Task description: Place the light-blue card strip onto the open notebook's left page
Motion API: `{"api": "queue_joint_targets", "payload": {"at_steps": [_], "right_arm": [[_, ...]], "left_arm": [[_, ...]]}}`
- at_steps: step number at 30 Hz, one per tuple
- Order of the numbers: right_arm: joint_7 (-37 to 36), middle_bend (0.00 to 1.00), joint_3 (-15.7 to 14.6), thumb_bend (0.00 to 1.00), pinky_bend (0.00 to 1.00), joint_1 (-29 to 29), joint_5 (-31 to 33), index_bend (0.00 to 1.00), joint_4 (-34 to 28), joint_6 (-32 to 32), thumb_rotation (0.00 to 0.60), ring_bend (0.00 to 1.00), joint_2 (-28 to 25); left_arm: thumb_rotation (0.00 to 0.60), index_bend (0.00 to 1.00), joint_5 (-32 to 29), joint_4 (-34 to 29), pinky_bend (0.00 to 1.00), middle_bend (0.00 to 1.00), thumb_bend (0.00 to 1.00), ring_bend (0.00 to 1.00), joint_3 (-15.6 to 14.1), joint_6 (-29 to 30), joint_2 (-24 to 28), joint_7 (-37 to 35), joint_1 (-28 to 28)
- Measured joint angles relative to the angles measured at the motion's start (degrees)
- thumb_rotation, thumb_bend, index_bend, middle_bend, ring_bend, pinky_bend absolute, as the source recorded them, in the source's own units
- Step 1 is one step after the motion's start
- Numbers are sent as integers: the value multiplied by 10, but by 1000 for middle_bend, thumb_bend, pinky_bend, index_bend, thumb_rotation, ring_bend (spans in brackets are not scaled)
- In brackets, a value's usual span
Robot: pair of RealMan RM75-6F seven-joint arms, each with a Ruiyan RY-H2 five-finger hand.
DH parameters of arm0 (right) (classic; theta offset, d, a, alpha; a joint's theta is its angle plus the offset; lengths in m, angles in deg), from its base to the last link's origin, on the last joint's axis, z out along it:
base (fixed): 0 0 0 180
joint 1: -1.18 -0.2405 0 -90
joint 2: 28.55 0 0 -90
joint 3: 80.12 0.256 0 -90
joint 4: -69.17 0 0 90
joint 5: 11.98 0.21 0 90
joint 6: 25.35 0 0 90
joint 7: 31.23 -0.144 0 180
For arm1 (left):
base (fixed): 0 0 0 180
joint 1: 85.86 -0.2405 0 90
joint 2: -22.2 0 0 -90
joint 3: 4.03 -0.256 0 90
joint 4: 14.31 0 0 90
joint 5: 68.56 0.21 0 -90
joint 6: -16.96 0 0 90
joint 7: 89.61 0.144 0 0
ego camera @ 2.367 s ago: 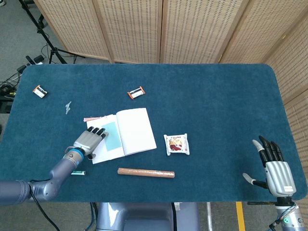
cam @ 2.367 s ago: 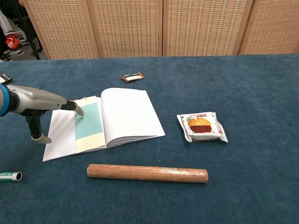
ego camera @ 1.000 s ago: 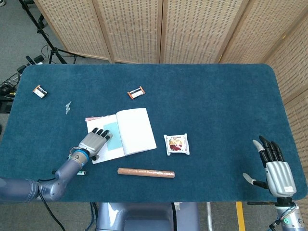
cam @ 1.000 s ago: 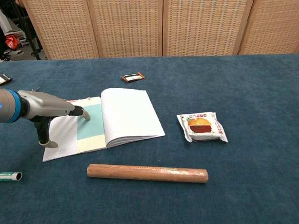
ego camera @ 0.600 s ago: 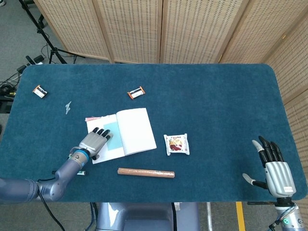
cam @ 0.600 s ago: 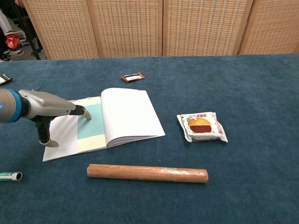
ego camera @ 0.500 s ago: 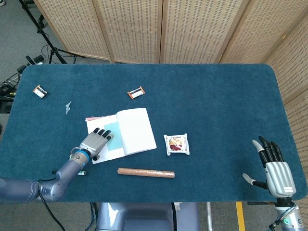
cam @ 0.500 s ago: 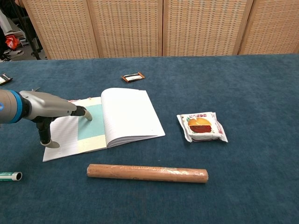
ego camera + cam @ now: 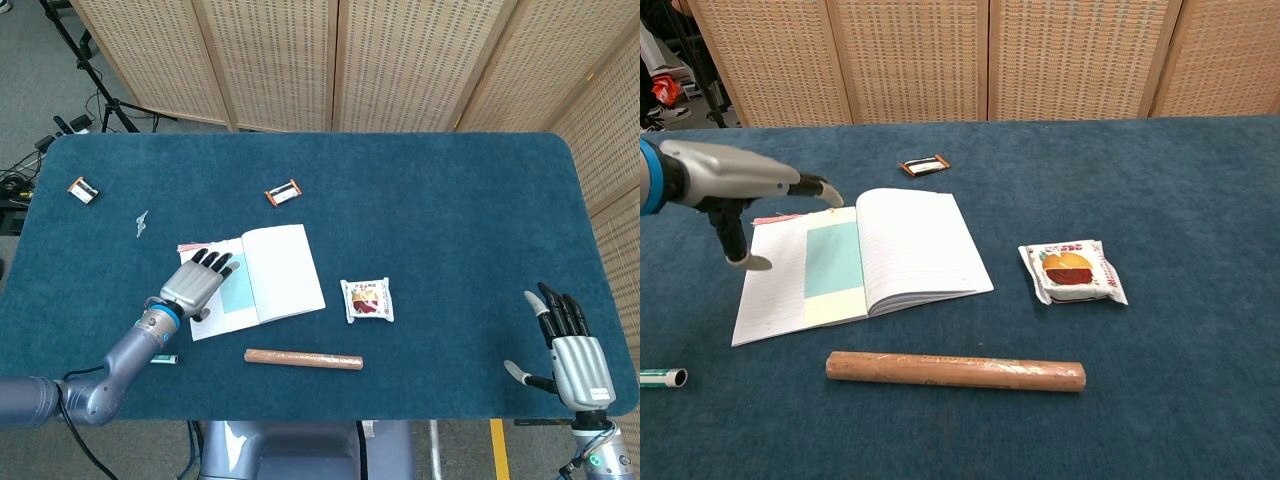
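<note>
**Left hand lifted clear of the placed strip**

The left hand (image 9: 740, 180) hangs above the upper-left corner of the notebook (image 9: 910, 245), fingers extended and apart, holding nothing; in the chest view it no longer touches the page, whereas half a second ago its fingertips rested on the light-blue card strip (image 9: 833, 260); the hand has risen and drawn back toward 10 o'clock of the strip. The strip lies flat on the left page (image 9: 775, 285), lengthwise beside the spine, with its own pale end band below the blue; nothing holds it down. Judgement: the placement appears complete, and the lift is a release and retreat; what remains is to withdraw the arm without brushing the strip.

The right hand (image 9: 570, 350) stands at the table's (image 9: 450, 200) near-right corner, fingers spread, holding nothing, well apart from all objects.

Surroundings, taken from the notebook in the head view:
- a pink slip (image 9: 775, 217) shows at the left page's top edge, about 11 o'clock;
- a small orange-edged packet (image 9: 282, 192) lies at 12 o'clock, apart from the book;
- a snack bag (image 9: 367, 300) lies at 3 o'clock, near the right page;
- a brown rod (image 9: 303, 358) lies at 6 o'clock, just beyond the book's near edge;
- a marker (image 9: 165, 358) lies at 7 o'clock, next to the left forearm;
- a clip (image 9: 141, 222) and a second packet (image 9: 84, 188) lie toward 10 o'clock, well apart.

Obstruction: none lies on the strip or the left page; the marker is the nearest item to the left arm's retreat path.
</note>
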Motion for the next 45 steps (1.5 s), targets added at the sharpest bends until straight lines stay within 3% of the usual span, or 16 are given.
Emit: {"api": "queue_joint_targets", "payload": {"at_steps": [6,13,18,25,32,45], "right_arm": [[3,0,-1,156,0,-2,3,0,-1,7,600,0,0],[-4,0,2,156,0,-4,15,0,2,15,600,0,-2],[2,0,3,156,0,-6,18,0,2,21,600,0,-1],[21,0,4,156,0,-7,22,0,-1,23,600,0,3],[39,0,9,156,0,-6,32,0,-6,21,600,0,7],[59,0,1,156,0,-10,20,0,-11,28,600,0,14]], "left_arm": [[600,3,100,-47,0,0,293,0,11,91,52,-41,-53],[600,3,209,-47,0,0,287,0,-5,219,48,-79,-158],[600,3,295,-7,0,0,276,0,-29,325,23,-143,-264],[600,3,363,77,0,0,264,0,-55,415,-5,-226,-380],[600,3,404,130,0,0,264,0,-63,448,-24,-264,-445],[600,3,434,152,0,0,255,0,-18,446,-17,-292,-491]]}}
